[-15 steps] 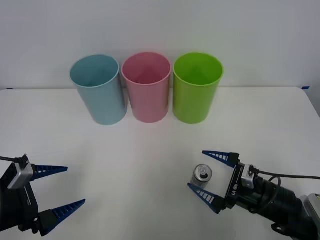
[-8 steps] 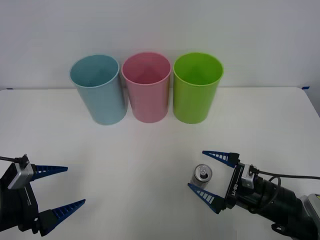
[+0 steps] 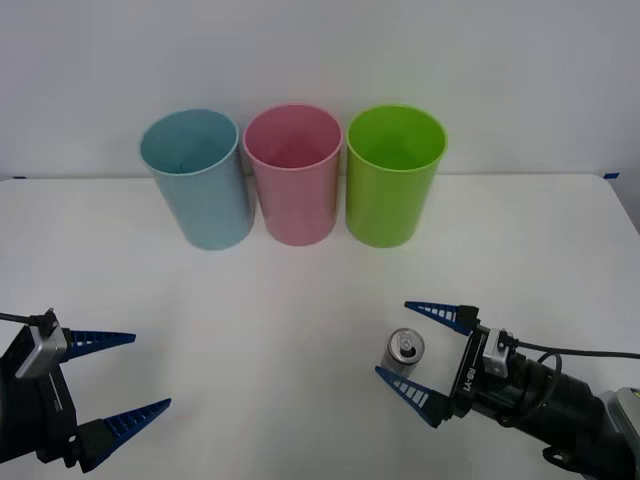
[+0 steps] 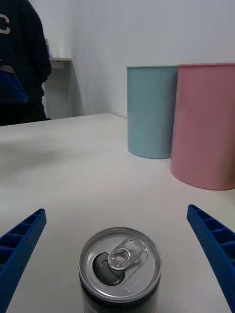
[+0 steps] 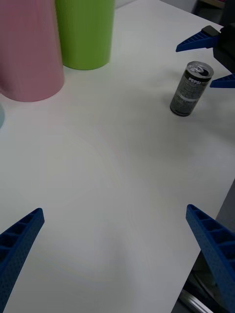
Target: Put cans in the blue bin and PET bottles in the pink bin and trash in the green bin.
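Observation:
A small metal can with a silver pull-tab top stands upright on the white table at the front right; the same can sits between my right fingers, and it shows as a dark-sided can from the left wrist. My right gripper is open around it, one finger on each side, with no contact visible. My left gripper waits open at the front left, holding nothing. The blue bin, pink bin and green bin stand in a row at the back. No PET bottles or trash are in view.
The white table lies bare between the bins and the grippers. Its right edge runs well away from the can. A person in dark clothing stands beyond the left side of the table.

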Robot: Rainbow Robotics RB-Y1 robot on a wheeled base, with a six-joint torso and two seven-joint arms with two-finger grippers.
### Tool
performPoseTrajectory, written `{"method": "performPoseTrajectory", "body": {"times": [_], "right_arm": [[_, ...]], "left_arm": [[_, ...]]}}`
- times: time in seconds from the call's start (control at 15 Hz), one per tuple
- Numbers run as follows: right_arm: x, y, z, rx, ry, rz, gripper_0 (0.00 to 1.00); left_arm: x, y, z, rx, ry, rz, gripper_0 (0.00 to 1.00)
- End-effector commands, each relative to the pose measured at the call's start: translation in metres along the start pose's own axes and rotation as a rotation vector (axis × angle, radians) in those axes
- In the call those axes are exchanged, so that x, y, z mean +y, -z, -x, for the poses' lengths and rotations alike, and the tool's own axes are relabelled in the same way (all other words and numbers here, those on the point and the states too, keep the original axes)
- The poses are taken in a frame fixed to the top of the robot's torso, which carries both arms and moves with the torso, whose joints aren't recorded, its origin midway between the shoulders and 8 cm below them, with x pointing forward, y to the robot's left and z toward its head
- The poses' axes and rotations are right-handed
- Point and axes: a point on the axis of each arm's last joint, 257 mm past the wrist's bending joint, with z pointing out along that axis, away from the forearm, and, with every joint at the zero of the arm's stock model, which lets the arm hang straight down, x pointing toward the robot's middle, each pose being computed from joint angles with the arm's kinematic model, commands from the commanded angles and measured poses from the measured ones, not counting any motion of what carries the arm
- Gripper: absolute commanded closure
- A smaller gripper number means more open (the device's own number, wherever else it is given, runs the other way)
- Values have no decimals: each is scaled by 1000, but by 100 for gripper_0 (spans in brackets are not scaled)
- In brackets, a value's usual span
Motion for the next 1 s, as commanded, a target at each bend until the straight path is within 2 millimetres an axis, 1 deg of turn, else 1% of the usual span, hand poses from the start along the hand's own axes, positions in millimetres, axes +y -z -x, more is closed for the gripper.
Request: {"method": "performPoseTrajectory", "body": {"times": [0.07,0.33,0.4,0.53,0.6,0.67,0.73,1.0], "right_arm": [[0,0,0,0,0,0,0],[0,0,0,0,0,0,0],[0,0,0,0,0,0,10],[0,0,0,0,0,0,48],[0,0,0,0,0,0,72],[0,0,0,0,0,0,93],[0,0,0,0,0,0,99],[0,0,0,0,0,0,100]], "left_arm": [[0,0,0,0,0,0,0],[0,0,0,0,0,0,0],[0,0,0,0,0,0,0],[0,0,0,0,0,0,0],[0,0,0,0,0,0,0],[0,0,0,0,0,0,0],[0,0,0,0,0,0,0],[0,0,0,0,0,0,0]]}}
